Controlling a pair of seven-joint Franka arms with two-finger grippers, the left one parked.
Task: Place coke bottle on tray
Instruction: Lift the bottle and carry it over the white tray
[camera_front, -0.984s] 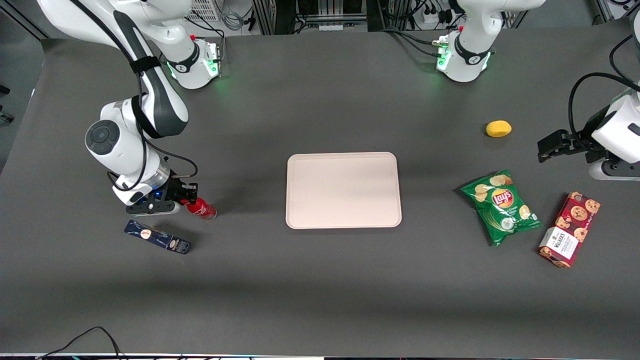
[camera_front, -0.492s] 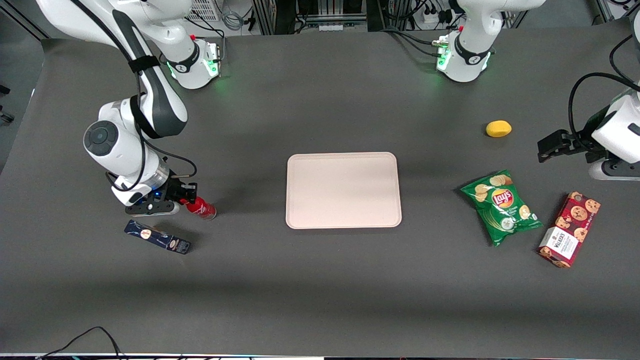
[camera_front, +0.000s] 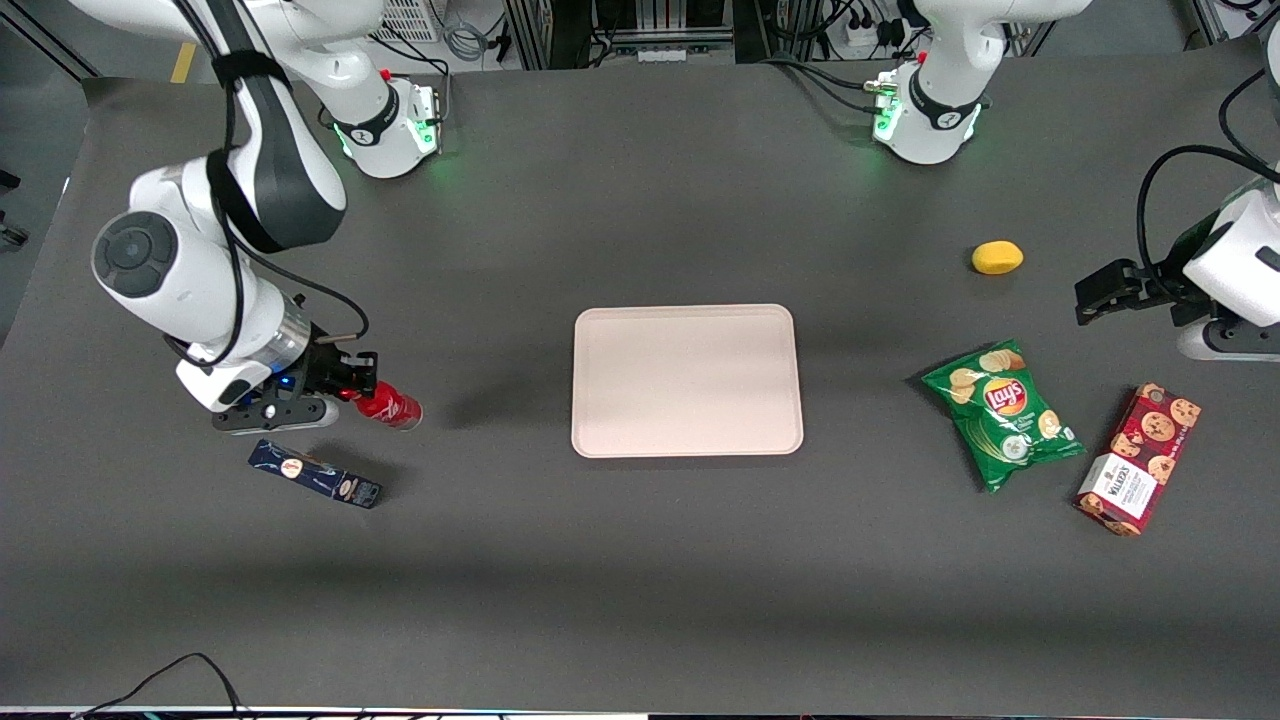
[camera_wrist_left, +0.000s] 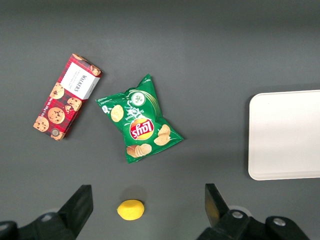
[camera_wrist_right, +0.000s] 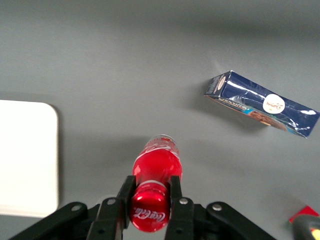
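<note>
The coke bottle (camera_front: 388, 406), small and red, is held by its cap end in my right gripper (camera_front: 352, 390), lifted off the table toward the working arm's end. In the right wrist view the fingers (camera_wrist_right: 124, 192) clamp the red cap of the bottle (camera_wrist_right: 155, 175), its clear base pointing down at the table. The pale pinkish-beige tray (camera_front: 687, 380) lies flat at the table's middle, well apart from the bottle; its rounded corner shows in the right wrist view (camera_wrist_right: 25, 155).
A dark blue flat box (camera_front: 315, 474) lies just nearer the front camera than the gripper. Toward the parked arm's end lie a green chips bag (camera_front: 1002, 412), a red cookie box (camera_front: 1139, 459) and a yellow lemon (camera_front: 997, 257).
My right gripper has risen with the coke bottle, lifting it off the table; the arm's wrist has moved up. Nothing else moved.
</note>
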